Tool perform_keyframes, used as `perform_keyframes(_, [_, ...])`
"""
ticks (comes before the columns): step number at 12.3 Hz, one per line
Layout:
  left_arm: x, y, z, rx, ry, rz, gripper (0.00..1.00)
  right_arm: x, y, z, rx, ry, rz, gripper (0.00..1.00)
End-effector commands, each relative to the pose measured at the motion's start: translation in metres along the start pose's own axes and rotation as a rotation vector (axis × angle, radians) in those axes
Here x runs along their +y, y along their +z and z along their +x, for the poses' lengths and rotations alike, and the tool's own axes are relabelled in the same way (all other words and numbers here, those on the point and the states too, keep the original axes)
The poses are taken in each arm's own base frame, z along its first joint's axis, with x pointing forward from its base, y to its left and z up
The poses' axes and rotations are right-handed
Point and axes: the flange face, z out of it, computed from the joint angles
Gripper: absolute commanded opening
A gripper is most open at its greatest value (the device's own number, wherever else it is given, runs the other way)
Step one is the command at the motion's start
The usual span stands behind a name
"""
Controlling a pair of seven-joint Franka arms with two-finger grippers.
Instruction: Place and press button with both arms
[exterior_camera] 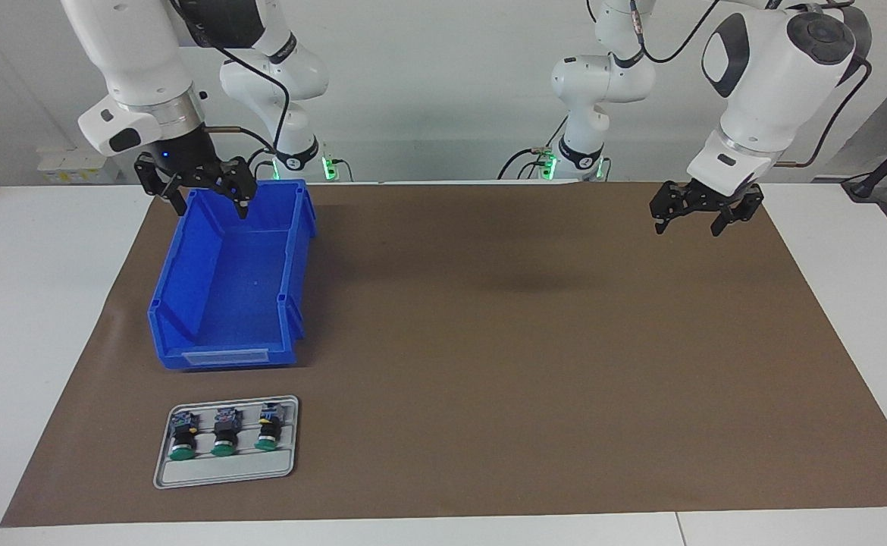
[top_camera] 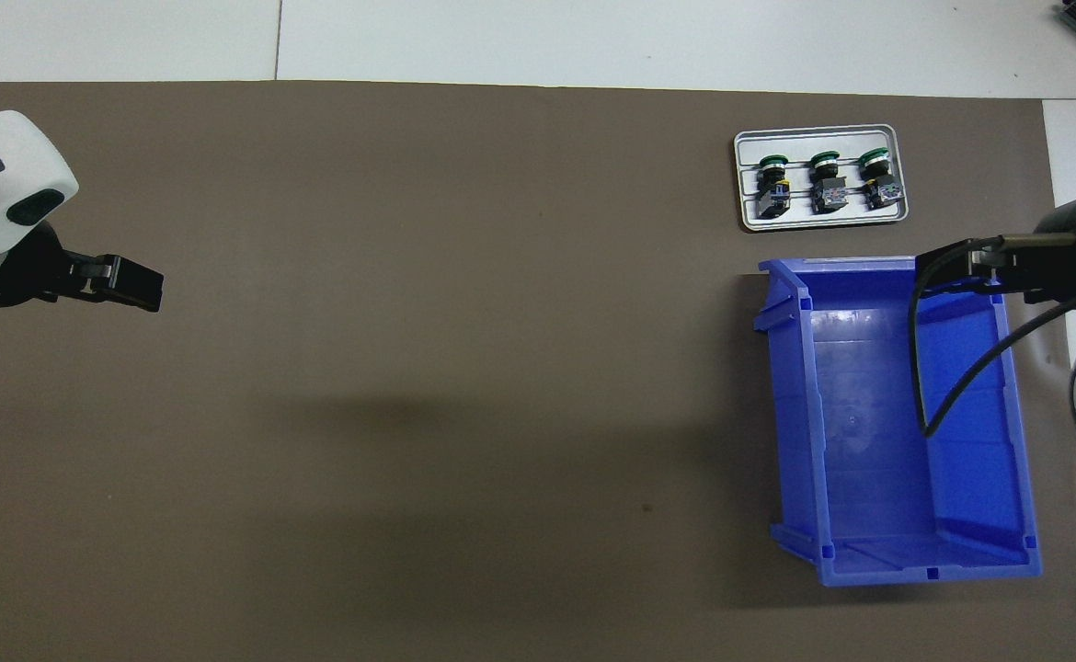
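Three green-capped buttons point(exterior_camera: 224, 434) with black bodies lie in a grey tray point(exterior_camera: 224, 470), farther from robots than blue bin point(exterior_camera: 227, 303). Brown mat point(exterior_camera: 527, 341) on white table point(exterior_camera: 26, 318). Right gripper point(exterior_camera: 205, 193) spread over bin; left gripper point(exterior_camera: 705, 212) spread over mat.

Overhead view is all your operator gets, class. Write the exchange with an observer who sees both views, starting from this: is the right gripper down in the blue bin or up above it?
Observer: Up. The right gripper hangs over the blue bin, at its end nearer the tray, fingers spread and empty.
Operator: And the left gripper?
Observer: The left gripper hangs over bare brown mat, fingers spread and empty.
Operator: Anything on the bin's low wall?
Observer: A label slot on its outside, facing the tray.
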Motion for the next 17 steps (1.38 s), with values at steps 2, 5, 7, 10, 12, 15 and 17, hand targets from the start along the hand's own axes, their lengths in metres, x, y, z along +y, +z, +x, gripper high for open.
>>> perform_keyframes(2, [-0.002, -0.002, -0.009, 0.009, -0.010, 0.017, 1.00, 0.015, 0.001, -0.001, -0.012, 0.005, 0.022, 1.00])
perform_keyframes(5, [-0.002, -0.002, -0.009, 0.009, -0.010, 0.017, 1.00, 0.015, 0.001, -0.001, -0.010, 0.002, 0.022, 1.00])
perform_keyframes(7, [-0.002, -0.001, -0.008, 0.007, -0.010, 0.017, 1.00, 0.016, 0.000, 0.005, 0.026, 0.005, 0.025, 0.99])
perform_keyframes(10, [-0.002, -0.001, -0.008, 0.007, -0.010, 0.017, 1.00, 0.018, 0.009, 0.012, 0.021, 0.003, 0.017, 0.95])
perform_keyframes(12, [-0.002, -0.001, -0.008, 0.007, -0.010, 0.017, 1.00, 0.028, 0.028, 0.036, 0.004, 0.020, 0.014, 0.89])
perform_keyframes(15, [-0.002, -0.001, -0.008, 0.006, -0.010, 0.017, 1.00, 0.029, 0.059, 0.097, 0.018, 0.011, 0.017, 0.89])
perform_keyframes(17, [-0.002, -0.001, -0.008, 0.007, -0.010, 0.017, 1.00, 0.022, 0.081, 0.126, 0.019, 0.003, 0.027, 0.89])
